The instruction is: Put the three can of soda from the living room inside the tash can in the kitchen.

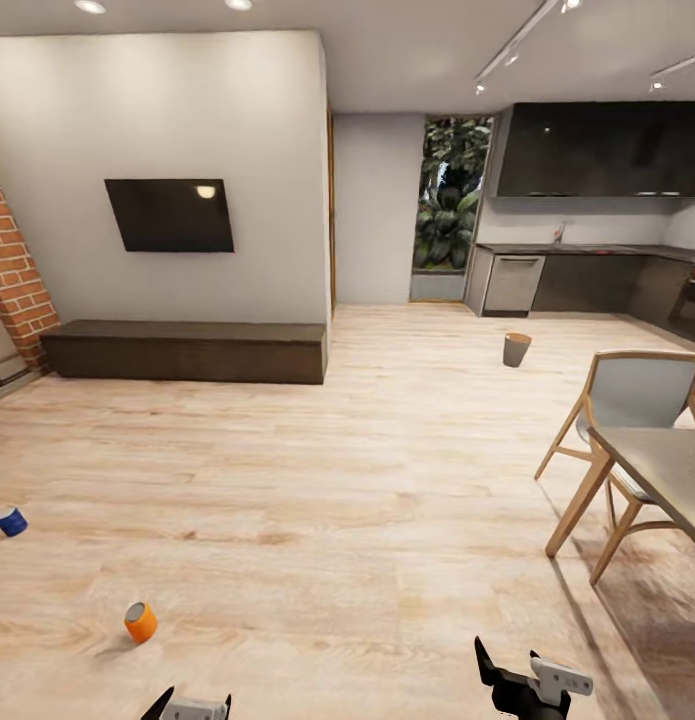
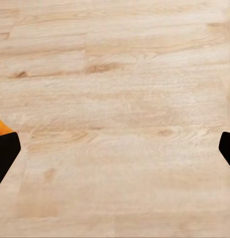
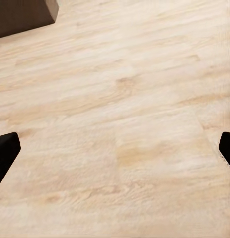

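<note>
The orange can (image 1: 140,622) stands upright on the plank floor (image 1: 367,520), grey metal end turned up, so its long axis runs straight up. It sits ahead of the left tool (image 1: 187,708) and a little off to that tool's outer side, close by; in the left wrist view a sliver of orange (image 2: 2,127) shows right beside one dark fingertip (image 2: 5,153). The left fingers are spread wide with bare floor between them. The right tool (image 1: 522,685) is well apart from this can, across the robot's front, its fingers likewise wide apart over bare boards. So the left arm looks the natural one for the pick, and I'd judge it needs to shift outward and forward to bring the can between the fingers.

The blue can (image 1: 11,521) lies farther out on the left, also on the floor. The tash can (image 1: 516,349) stands upright far ahead to the right, on the floor before the dark kitchen cabinets (image 1: 587,280).
</note>
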Available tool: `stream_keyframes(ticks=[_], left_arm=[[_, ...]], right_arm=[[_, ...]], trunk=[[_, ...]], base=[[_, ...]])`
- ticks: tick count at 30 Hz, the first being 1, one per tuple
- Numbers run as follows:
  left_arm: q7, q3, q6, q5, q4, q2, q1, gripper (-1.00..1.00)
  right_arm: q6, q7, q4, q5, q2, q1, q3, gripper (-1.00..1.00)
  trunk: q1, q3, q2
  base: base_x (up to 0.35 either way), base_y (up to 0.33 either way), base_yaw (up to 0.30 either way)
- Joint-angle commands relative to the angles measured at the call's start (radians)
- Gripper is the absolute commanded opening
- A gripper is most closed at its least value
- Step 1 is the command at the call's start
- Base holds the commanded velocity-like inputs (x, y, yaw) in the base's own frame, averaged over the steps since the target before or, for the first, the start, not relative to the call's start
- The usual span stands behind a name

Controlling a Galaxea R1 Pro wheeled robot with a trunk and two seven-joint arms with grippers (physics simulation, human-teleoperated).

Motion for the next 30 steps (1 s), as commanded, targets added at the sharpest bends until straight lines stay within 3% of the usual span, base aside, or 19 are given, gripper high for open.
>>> stream_keyframes(ticks=[1, 9, 30], left_arm=[[0.0, 0.0, 0.0, 0.0, 0.0, 0.0, 0.0, 1.0], [-0.001, 0.001, 0.0, 0.0, 0.0, 0.0, 0.0, 1.0], [0.001, 0.002, 0.0, 0.0, 0.0, 0.0, 0.0, 1.0]], right_arm=[[0.0, 0.0, 0.0, 0.0, 0.0, 0.0, 0.0, 1.0], [0.0, 0.0, 0.0, 0.005, 0.001, 0.0, 0.001, 1.0], [-0.002, 0.004, 0.0, 0.012, -0.001, 0.0, 0.003, 1.0]], trunk=[[0.0, 0.0, 0.0], [0.0, 0.0, 0.0], [0.0, 0.0, 0.0]], base=[[0.324, 0.0, -0.247], [0.324, 0.0, -0.153], [0.325, 0.0, -0.01]])
